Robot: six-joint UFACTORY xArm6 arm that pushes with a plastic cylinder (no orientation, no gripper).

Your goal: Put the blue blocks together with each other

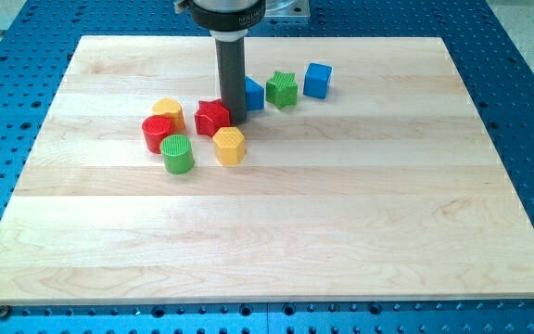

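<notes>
1. A pale wooden board (276, 232) sits on blue perforated table.
2. No jaws here; my tip (236, 120) presses the partly hidden blue block (254, 94) at its eight o'clock.
3. The blue cube (317, 80) is apart, a green star block (283, 89) between; joining remains undone.

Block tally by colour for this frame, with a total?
Blue: 2, a blue cube and a blue block partly behind the rod
Red: 2, a red star and a red cylinder
Yellow: 2, a yellow block and a yellow hexagon
Green: 2, a green star and a green cylinder
Total: 8
</notes>
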